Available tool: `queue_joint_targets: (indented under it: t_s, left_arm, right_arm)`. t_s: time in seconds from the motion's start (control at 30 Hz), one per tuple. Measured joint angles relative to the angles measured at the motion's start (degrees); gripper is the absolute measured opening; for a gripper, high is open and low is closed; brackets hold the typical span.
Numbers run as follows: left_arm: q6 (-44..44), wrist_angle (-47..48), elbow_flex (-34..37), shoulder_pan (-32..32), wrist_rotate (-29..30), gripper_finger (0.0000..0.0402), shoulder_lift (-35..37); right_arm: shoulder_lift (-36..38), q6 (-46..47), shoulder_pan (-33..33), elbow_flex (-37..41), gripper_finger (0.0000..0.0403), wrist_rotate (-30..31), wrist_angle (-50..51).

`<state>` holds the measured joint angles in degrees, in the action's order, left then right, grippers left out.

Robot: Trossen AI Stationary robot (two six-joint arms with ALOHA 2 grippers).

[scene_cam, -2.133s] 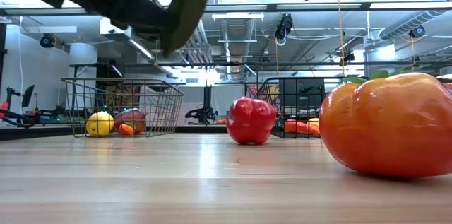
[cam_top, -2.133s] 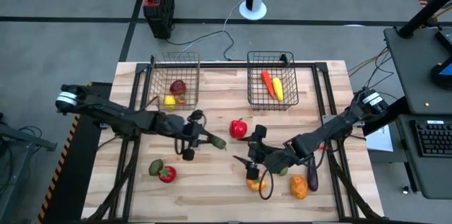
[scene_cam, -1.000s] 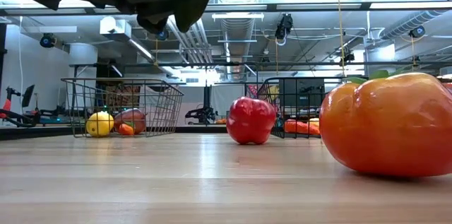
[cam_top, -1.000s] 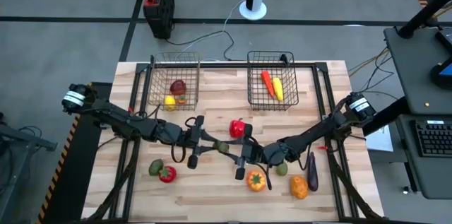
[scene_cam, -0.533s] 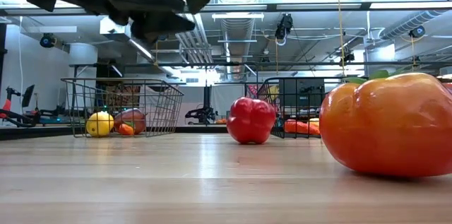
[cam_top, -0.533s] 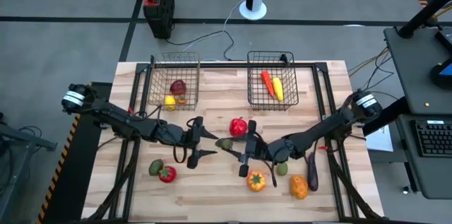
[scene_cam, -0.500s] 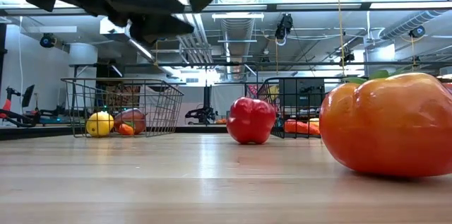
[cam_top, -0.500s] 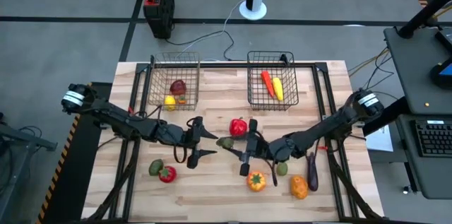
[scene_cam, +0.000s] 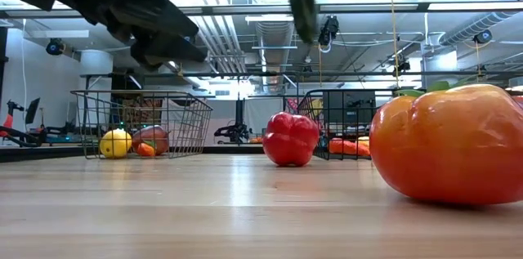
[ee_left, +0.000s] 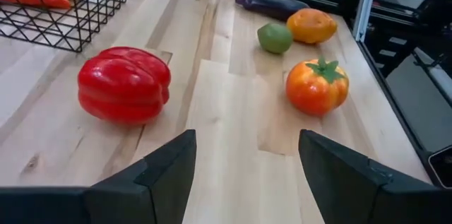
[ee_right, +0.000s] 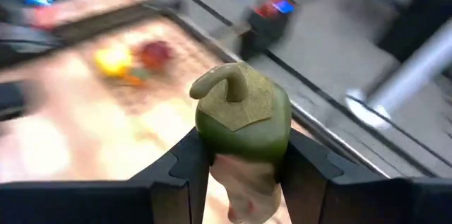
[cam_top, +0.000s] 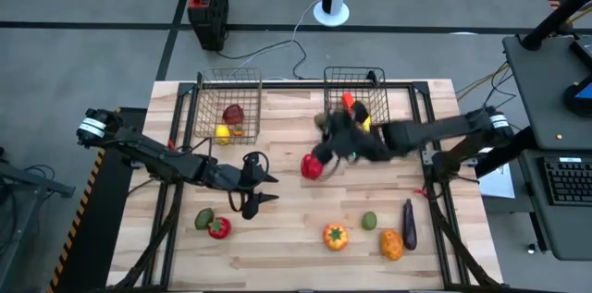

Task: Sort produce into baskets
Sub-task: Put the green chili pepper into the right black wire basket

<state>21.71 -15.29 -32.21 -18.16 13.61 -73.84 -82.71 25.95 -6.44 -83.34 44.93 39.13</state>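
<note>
I am holding a green pepper (ee_right: 242,114) pinched between the fingers of the right gripper (cam_top: 326,127), which is hanging in the air by the near left corner of the right basket (cam_top: 378,133), above the table (cam_top: 287,249). That basket is sitting at the far edge of the table and is carrying an orange carrot (cam_top: 348,101) and a yellow piece (cam_top: 363,117). The left basket (cam_top: 205,132), also at the far edge, is holding a dark red fruit (cam_top: 233,114) and a yellow lemon (cam_top: 222,131). I am keeping the left gripper (cam_top: 262,188) empty with its fingers spread, hovering over the middle of the table. A red bell pepper (ee_left: 124,84) is lying just beside the right gripper. Toward the near edge, an orange tomato (ee_left: 317,87), a lime (ee_left: 275,37), an orange fruit (ee_left: 311,25) and a purple eggplant (ee_left: 271,3) are lying on the right; a green piece (cam_top: 203,218) and a red strawberry (cam_top: 218,228) on the left.
</note>
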Motion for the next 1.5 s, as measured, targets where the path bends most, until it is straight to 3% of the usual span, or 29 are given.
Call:
queue_joint_targets:
  t_s: [0.13,0.4,0.7,1.03,1.5]
  left_arm:
    - [0.09,-0.03,0.00,-0.30,0.00,0.0232,0.00]
    - [0.34,-0.09,0.00,-0.30,0.69,0.0232,0.00]
    - [-0.03,-0.07,-0.02,-0.30,0.90,0.0232,0.00]
    - [-0.15,-0.03,0.00,-0.30,1.05,0.0232,0.00]
    - [0.00,0.03,0.00,-0.30,1.03,0.0232,0.00]
  right_arm:
    - [-0.22,3.91,8.22,-3.04,0.0129,-2.06,8.37]
    - [-1.60,2.72,24.45,-2.43,0.0129,-19.51,8.66]
    - [-4.86,1.91,35.30,-0.21,0.0130,-34.36,8.67]
    - [-9.39,4.37,40.80,1.46,0.0130,-40.87,8.69]
    - [-16.71,5.58,42.40,1.54,0.0130,-42.41,8.58]
